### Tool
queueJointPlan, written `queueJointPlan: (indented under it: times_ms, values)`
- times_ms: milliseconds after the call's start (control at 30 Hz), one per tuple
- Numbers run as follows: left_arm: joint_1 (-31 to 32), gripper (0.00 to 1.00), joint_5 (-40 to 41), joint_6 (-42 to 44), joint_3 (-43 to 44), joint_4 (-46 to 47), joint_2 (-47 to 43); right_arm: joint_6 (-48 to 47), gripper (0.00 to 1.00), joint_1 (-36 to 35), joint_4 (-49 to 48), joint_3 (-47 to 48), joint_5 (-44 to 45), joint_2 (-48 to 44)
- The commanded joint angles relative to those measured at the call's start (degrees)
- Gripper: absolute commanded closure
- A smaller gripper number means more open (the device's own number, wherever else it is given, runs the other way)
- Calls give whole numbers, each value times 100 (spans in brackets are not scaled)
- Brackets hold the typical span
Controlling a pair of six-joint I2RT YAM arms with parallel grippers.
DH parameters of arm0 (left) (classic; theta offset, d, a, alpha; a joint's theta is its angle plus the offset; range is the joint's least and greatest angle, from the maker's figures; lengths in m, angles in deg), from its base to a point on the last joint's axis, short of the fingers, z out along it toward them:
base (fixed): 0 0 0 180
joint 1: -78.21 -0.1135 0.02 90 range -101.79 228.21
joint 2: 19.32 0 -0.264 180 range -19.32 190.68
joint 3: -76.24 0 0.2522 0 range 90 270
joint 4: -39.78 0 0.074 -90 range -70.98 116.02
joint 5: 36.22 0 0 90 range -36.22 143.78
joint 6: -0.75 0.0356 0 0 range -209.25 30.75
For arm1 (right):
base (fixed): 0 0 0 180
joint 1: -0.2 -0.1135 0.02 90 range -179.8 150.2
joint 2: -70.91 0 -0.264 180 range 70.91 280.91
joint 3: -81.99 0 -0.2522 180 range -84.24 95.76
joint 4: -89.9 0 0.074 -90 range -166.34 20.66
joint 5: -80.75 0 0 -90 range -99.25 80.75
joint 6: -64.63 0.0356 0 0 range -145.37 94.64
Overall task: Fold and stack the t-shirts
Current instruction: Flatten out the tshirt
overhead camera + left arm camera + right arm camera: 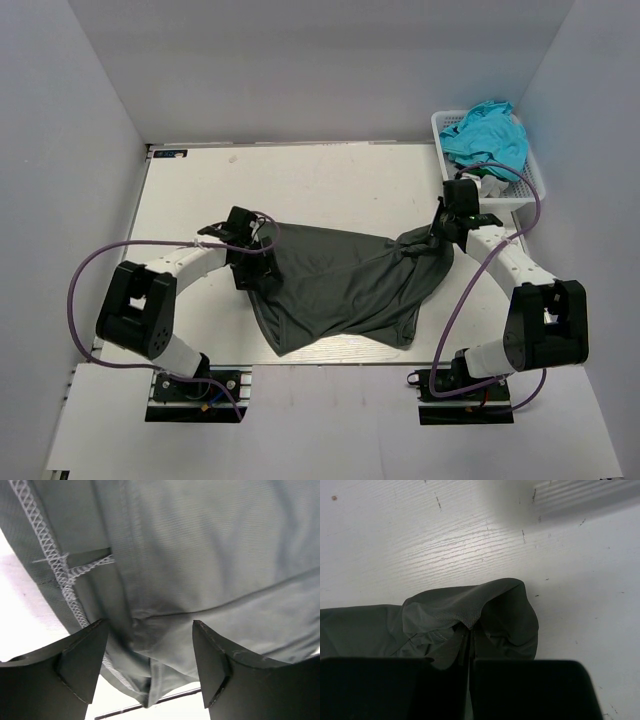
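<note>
Where the right gripper [470,659] pinches it, the t-shirt [495,610] bunches.

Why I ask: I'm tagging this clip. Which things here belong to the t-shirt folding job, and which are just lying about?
Part of the job:
- dark grey t-shirt
- turquoise t-shirt
- table

Just lying about:
- white basket, which holds the turquoise one
</note>
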Motion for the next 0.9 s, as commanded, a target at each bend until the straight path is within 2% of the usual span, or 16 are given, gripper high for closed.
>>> queueJointPlan:
  times_ms: [0, 100, 367, 533, 867]
  values:
    - [117, 23, 248, -7, 97, -179, 86, 27, 100, 44, 28, 229, 36, 31]
    - [117, 29, 248, -7, 158, -179, 227, 36, 100, 53, 36, 247, 44, 40]
    - [170, 38, 248, -7, 212, -65, 394, 27, 100, 62, 63, 256, 27, 48]
    - [223, 48, 248, -60, 212, 49, 394, -8, 100, 71, 63, 256, 1, 31]
    - [223, 48, 300, -60, 440, -196, 271, 1, 100, 71, 89, 265, -52, 40]
